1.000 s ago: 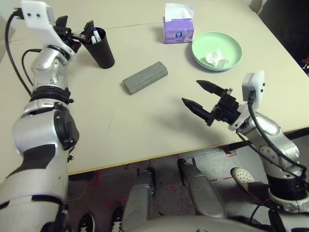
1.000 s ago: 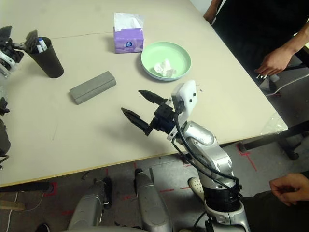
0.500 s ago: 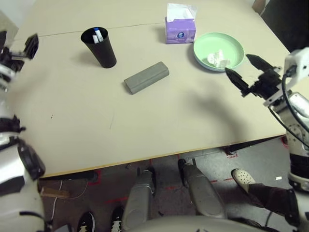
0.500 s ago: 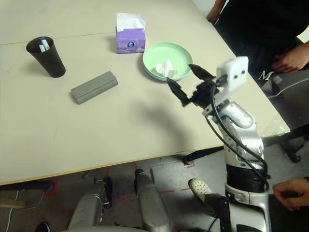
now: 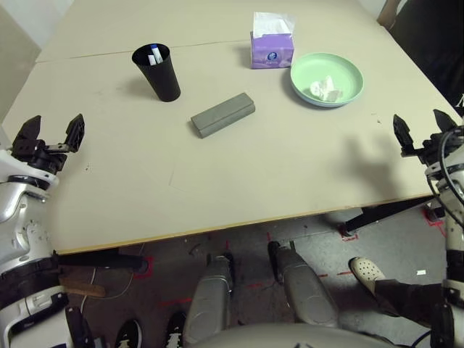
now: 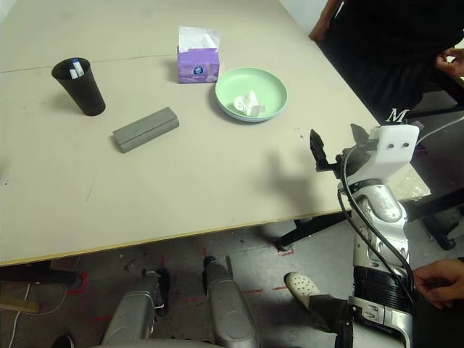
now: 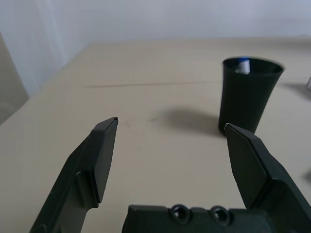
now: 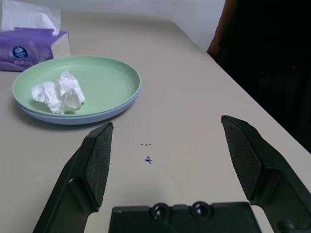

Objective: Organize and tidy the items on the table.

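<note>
Now the table (image 5: 217, 181) carries its things toward the upper part of the frame. At upper left stands the black cup (image 5: 158, 72) with two blue-capped markers (image 5: 153, 56) poking out of it. Just right of and below the cup lies the grey glasses case (image 5: 222, 114), flat and set at a slant. Right of centre along the top sits a purple tissue box (image 5: 272, 45), and beside it, at upper right, the green plate (image 5: 326, 78) — stacked on a pale blue one, whose rim shows underneath — holds the crumpled tissue (image 5: 324, 89).

Both arms sit low at the table's edges, well apart from everything. The left gripper (image 5: 51, 135) hangs at the left edge with its fingers spread wide and nothing between them. The right gripper (image 5: 424, 132) is at the right edge, fingers likewise wide apart and empty. A person in dark clothes (image 6: 391, 51) stands beyond the table's right side.
</note>
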Controlling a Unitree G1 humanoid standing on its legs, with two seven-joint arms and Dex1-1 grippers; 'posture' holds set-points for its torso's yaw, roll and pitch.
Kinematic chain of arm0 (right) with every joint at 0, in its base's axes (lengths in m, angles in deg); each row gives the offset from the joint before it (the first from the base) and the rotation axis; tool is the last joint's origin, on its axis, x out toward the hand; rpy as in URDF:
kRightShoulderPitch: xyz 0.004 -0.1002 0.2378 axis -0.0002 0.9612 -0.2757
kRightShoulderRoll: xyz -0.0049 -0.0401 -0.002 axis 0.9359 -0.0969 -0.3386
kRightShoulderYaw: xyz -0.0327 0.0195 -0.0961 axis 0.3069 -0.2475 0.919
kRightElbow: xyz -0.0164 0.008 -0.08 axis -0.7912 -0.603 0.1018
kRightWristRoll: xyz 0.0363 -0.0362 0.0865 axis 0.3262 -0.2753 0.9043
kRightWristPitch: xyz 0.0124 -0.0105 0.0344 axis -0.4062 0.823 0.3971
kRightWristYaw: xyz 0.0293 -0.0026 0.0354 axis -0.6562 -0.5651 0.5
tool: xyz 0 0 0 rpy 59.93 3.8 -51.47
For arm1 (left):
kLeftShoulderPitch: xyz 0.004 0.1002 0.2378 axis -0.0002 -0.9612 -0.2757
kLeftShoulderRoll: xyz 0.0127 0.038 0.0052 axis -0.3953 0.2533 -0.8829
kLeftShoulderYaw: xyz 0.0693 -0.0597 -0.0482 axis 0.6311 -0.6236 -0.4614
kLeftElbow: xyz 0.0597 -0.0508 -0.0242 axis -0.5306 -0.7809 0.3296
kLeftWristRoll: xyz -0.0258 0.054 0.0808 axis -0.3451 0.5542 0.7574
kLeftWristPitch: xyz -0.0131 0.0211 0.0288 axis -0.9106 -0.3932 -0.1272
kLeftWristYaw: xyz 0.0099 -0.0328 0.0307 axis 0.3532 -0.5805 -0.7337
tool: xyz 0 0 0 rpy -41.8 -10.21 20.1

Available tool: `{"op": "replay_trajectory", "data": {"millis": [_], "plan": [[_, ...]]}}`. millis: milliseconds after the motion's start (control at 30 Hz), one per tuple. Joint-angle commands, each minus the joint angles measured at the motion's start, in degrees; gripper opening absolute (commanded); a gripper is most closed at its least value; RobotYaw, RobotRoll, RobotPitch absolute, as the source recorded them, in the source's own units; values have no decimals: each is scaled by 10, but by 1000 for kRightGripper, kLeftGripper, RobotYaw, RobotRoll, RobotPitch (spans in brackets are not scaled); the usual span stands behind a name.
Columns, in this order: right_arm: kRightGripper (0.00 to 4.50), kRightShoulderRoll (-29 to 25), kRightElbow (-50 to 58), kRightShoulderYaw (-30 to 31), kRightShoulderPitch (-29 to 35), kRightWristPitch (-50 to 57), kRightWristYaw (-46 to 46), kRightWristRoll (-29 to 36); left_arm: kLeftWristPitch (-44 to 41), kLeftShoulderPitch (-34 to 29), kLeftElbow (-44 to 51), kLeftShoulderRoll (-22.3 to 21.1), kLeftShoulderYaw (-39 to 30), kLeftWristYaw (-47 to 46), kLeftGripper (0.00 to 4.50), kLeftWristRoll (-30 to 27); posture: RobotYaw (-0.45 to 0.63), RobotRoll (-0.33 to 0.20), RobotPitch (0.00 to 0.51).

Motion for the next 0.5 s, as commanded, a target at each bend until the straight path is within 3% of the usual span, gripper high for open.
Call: {"op": "replay_trajectory", "data": {"millis": [33, 500], "plan": [[4500, 8, 13, 6, 8, 6, 19, 18, -17, -10, 8, 3, -2, -9, 4466, -4, -145, 0, 221], [4500, 33, 53, 25, 6, 33, 39, 44, -82, -42, 8, -25, -6, -26, 4466, 11, -108, 0, 239]]}}
